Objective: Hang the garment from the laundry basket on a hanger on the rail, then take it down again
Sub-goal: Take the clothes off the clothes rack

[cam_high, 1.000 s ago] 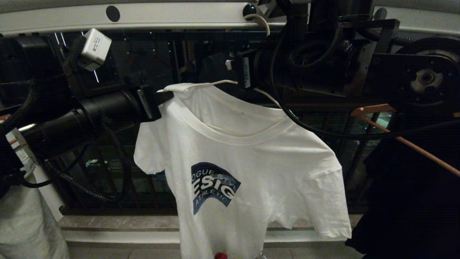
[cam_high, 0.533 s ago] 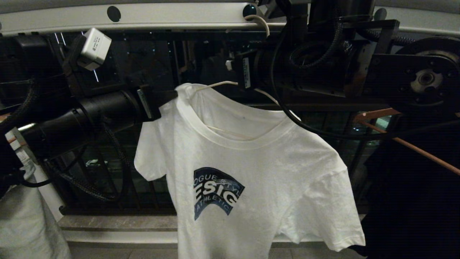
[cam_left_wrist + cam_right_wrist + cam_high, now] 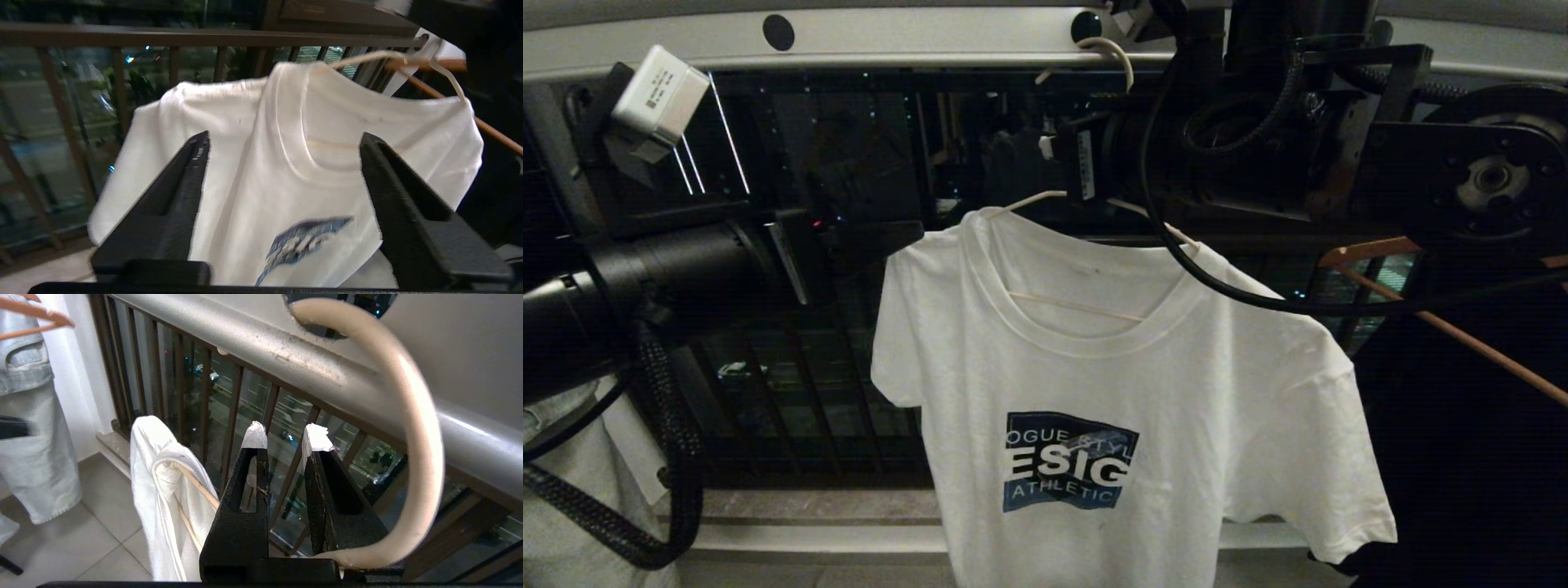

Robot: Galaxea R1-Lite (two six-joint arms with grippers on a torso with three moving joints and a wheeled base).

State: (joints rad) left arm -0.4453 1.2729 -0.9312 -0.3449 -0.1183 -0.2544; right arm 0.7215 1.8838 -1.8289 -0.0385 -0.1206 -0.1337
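1. Head view: the garment (image 3: 1127,392), soft white cotton with a ribbed round collar, hangs front-on, long axis vertical, on the thin wire hanger (image 3: 1086,306).
2. Hanger hook (image 3: 412,428) curves through a round hole in the smooth grey rail (image 3: 915,41).
3. Blue chest logo reads "ESIG" and "ATHLETIC" (partly cut off).
4. Left gripper (image 3: 282,143) stands open, just clear of the shirt's shoulder.
5. Right gripper (image 3: 284,437) grips the hanger's neck, fingertips narrowly parted.
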